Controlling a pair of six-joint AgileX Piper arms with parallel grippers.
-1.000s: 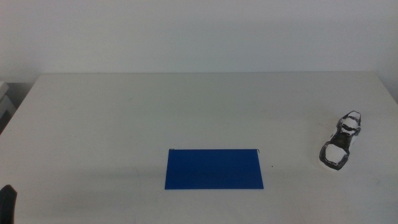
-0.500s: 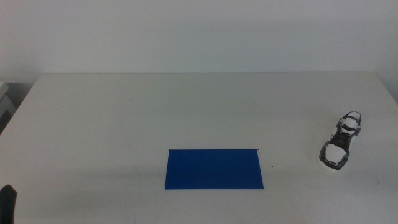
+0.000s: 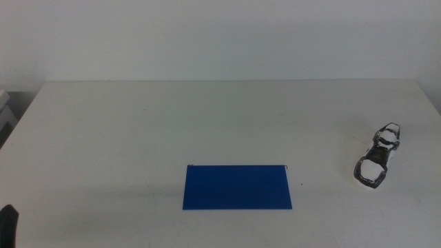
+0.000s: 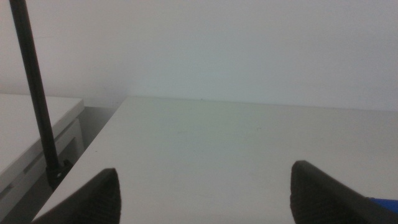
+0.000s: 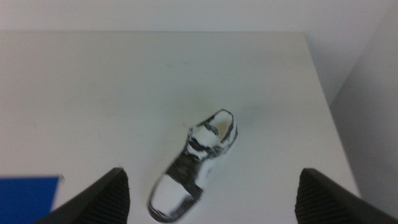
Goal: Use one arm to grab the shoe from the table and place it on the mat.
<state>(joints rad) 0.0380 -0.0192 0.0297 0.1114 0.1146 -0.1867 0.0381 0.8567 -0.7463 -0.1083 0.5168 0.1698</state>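
Note:
The black-and-white shoe (image 3: pixel 377 156) lies on the white table (image 3: pixel 207 117) at the right side, toe toward the front. The dark-blue mat (image 3: pixel 237 187) lies flat at the middle front, well left of the shoe. My right gripper (image 5: pixel 211 202) is open and hovers short of the shoe (image 5: pixel 194 165); a corner of the mat (image 5: pixel 28 193) shows in the right wrist view. My left gripper (image 4: pixel 205 193) is open and empty over the table's left part; only a dark tip (image 3: pixel 8 224) of it shows at the bottom left of the middle view.
A black pole (image 4: pixel 34 93) and a white side surface (image 4: pixel 31 124) stand beyond the table's left edge. The table's right edge (image 5: pixel 326 106) runs close to the shoe.

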